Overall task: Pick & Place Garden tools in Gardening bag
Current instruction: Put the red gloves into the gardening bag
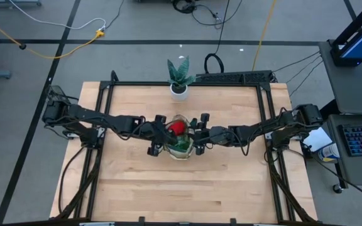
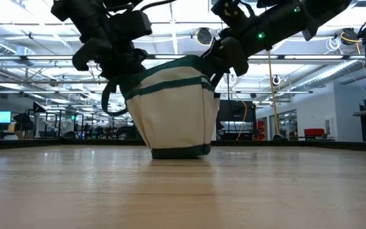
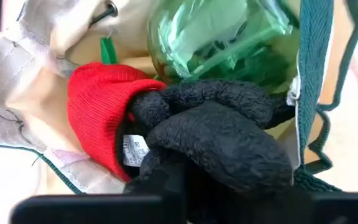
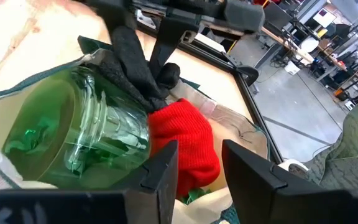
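The beige gardening bag (image 2: 173,108) with dark green trim stands upright on its base at the table's middle (image 1: 180,147). Inside it lie a green spray bottle (image 4: 73,137) and part of a glove with a red cuff and black fingers (image 3: 104,106). My left gripper (image 1: 158,135) is at the bag's left rim, slightly open at the glove. My right gripper (image 4: 201,171) is open at the bag's right rim (image 2: 224,60), its fingers standing over the bag's mouth. The other tools are hidden or out of view. My left gripper has the glove's black finger part (image 4: 132,59) between its two fingers, coming slanting down from the table's left. The glove is below the fingers, its red cuff (image 4: 188,146) down in the bag's mouth beside the spray bottle. My right gripper stands at the bag's right rim; whether it touches the rim I cannot tell.
A green plant in a white pot (image 1: 180,78) stands at the table's far edge, behind the bag. A dark loop handle (image 2: 107,102) hangs down the bag's left side. Bare wooden tabletop (image 1: 181,188) lies in front of the bag.
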Tool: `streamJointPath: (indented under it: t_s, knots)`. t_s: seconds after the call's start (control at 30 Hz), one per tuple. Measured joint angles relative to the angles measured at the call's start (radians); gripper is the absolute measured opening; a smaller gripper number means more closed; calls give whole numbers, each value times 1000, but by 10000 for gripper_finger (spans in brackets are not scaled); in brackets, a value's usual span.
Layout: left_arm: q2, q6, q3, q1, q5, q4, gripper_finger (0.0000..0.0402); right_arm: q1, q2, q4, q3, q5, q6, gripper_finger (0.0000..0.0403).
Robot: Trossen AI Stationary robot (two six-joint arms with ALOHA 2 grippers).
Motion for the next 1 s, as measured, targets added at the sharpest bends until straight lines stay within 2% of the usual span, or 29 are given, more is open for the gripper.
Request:
streamJointPath:
  t_s: [0.23,0.4,0.57,0.83,1.0]
  knots:
    - [0,37,0,-69,-116,-7,153,0,0,0,0,0,0,121]
    - [0,39,34,-144,-307,-66,176,0,0,10,0,1,0,121]
    - [0,31,97,-206,-438,-116,174,0,0,35,0,5,39,121]
    - [-2,34,141,-244,-479,-121,141,0,-1,38,0,6,155,121]
    - [-7,84,153,-258,-644,-52,103,-3,-1,38,0,6,149,121]
